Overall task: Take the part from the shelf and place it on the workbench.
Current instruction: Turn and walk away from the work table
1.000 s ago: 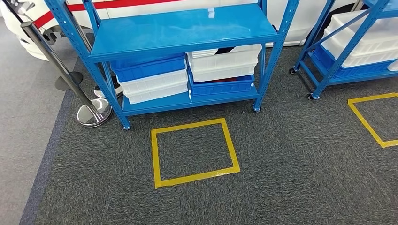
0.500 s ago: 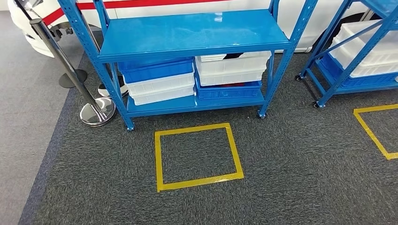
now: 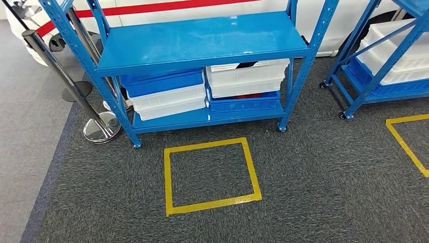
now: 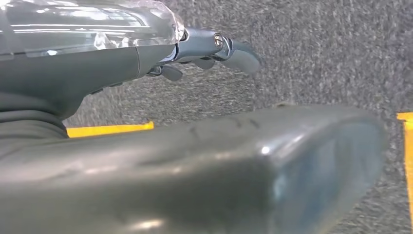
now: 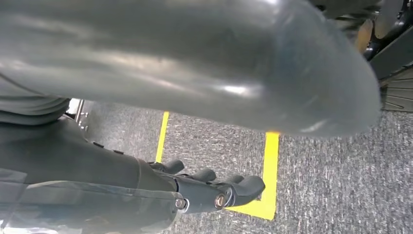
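Note:
A blue metal shelf stands ahead in the head view. Its top board is bare, and its lower board carries stacked white and blue bins. A dark thing pokes out of the upper white bin, and something red shows in the blue bin below it; I cannot tell what either is. My left hand hangs over the carpet, fingers stretched out, holding nothing. My right hand hangs likewise, with its fingers loosely out above yellow tape.
A yellow tape square marks the dark carpet in front of the shelf. A chrome stanchion stands to the left of the shelf. A second blue shelf with bins stands at the right, and another tape square lies before it.
The whole picture has shifted a little, so the camera has moved. The shelf, bins and tape square keep their places relative to each other.

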You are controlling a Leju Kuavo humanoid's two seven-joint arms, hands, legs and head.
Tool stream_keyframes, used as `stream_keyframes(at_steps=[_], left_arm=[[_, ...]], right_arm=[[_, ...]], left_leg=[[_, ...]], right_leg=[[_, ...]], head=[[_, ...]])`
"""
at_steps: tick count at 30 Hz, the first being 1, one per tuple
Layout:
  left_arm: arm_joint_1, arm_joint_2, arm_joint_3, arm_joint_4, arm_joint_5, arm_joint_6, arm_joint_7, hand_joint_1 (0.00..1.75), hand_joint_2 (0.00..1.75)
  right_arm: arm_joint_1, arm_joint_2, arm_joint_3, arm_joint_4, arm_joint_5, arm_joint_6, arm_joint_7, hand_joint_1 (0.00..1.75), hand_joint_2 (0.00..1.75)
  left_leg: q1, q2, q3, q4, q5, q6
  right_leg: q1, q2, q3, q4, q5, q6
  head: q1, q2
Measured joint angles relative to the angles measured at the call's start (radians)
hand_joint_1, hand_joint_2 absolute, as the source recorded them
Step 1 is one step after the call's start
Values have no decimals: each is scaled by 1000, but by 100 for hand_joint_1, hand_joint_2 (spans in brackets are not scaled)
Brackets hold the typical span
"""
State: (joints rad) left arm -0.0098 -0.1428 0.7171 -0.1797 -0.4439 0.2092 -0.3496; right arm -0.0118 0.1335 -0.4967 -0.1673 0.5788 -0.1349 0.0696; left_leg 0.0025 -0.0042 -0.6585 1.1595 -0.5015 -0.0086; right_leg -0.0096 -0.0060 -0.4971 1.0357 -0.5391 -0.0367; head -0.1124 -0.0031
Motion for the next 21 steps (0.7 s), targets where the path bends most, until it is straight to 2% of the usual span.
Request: stream_keyframes(at_steps=[1, 2, 3, 6, 8, 10, 11, 12, 13, 14, 16, 17, 18, 20, 21], left_arm=[[2, 1, 0, 0, 1, 1, 1, 0, 0], [3, 3, 0, 0, 2, 2, 2, 0, 0], [4, 4, 0, 0, 3, 3, 3, 0, 0], [4, 3, 0, 0, 4, 4, 4, 0, 0], [2, 3, 0, 0, 5, 4, 3, 0, 0], [1, 3, 0, 0, 4, 5, 3, 0, 0], [0, 3, 0, 0, 4, 6, 3, 0, 0], [0, 3, 0, 0, 4, 6, 3, 0, 0], [2, 2, 0, 0, 4, 5, 3, 0, 0], [3, 2, 0, 0, 4, 5, 3, 0, 0], [5, 0, 0, 0, 4, 6, 4, 0, 0], [6, -1, 0, 1, 4, 9, 4, 0, 0], [6, -1, 1, 1, 5, 14, 4, 0, 0], [6, -4, 1, 1, 5, 25, 4, 0, 0], [5, -4, 1, 1, 6, 28, 4, 0, 0]], right_arm=[[1, 2, 0, 0, 1, 2, -1, 0, 0], [1, 3, 0, 1, 2, 4, -1, 0, 0], [0, 5, 0, 1, 2, 6, -2, 0, 0], [-5, 6, 0, 1, 6, 11, -8, 0, 0], [-8, 7, 0, 0, 14, 12, -10, 0, 0], [-8, 7, 1, 0, 19, 12, -9, 0, 0], [-8, 7, 1, 0, 20, 12, -8, 0, 0], [-7, 7, 1, 0, 21, 11, -7, 0, 0], [-5, 7, 1, 0, 21, 11, -6, 0, 0], [-2, 6, 1, 0, 19, 10, -6, 0, 0], [7, 6, 0, 1, 14, 7, -6, 0, 0], [8, 6, 0, 1, 10, 6, -7, 0, 0], [6, 6, -1, 1, 7, 6, -7, 0, 0], [-1, 6, -2, 1, 3, 8, -7, 0, 0], [-2, 7, -2, 1, 1, 9, -7, 0, 0]], left_leg=[[-5, 3, 13, -56, 38, 9], [-10, 5, 24, -94, 63, 17], [-15, 7, 31, -114, 72, 24], [-14, 0, 69, -142, 64, 39], [-10, -7, 97, -156, 60, 47], [-11, -16, 110, -158, 49, 51], [-11, -23, 118, -158, 41, 51], [-10, -32, 128, -158, 33, 50], [-10, -43, 140, -157, 24, 49], [-9, -52, 154, -157, 14, 47], [-10, -65, 174, -153, -8, 40], [-11, -69, 179, -152, -18, 35], [-11, -72, 184, -151, -26, 30], [-12, -73, 193, -147, -31, 17], [-12, -64, 194, -134, -30, 11]], right_leg=[[2, 1, 9, -1, -8, 3], [2, 2, 16, -3, -17, 8], [1, 3, 24, -1, -20, 14], [-1, 3, 35, 30, -13, 35], [-4, 5, -7, 112, -26, 42], [-6, 6, -84, 220, -77, 49], [-7, 6, -119, 254, -104, 52], [-7, 6, -142, 264, -119, 55], [-8, 7, -153, 245, -113, 56], [-8, 9, -151, 200, -83, 56], [-7, 16, -139, 84, 26, 51], [-5, 20, -136, 45, 66, 46], [-2, 22, -135, 23, 91, 40], [0, 22, -125, 13, 88, 24], [-2, 20, -113, 8, 87, 18]], head=[[0, 0], [0, 0], [0, 0], [0, 0], [0, 0], [0, 0], [0, 0], [0, 0], [0, 0], [0, 0], [0, 0], [0, 0], [0, 0], [0, 0], [0, 0]])
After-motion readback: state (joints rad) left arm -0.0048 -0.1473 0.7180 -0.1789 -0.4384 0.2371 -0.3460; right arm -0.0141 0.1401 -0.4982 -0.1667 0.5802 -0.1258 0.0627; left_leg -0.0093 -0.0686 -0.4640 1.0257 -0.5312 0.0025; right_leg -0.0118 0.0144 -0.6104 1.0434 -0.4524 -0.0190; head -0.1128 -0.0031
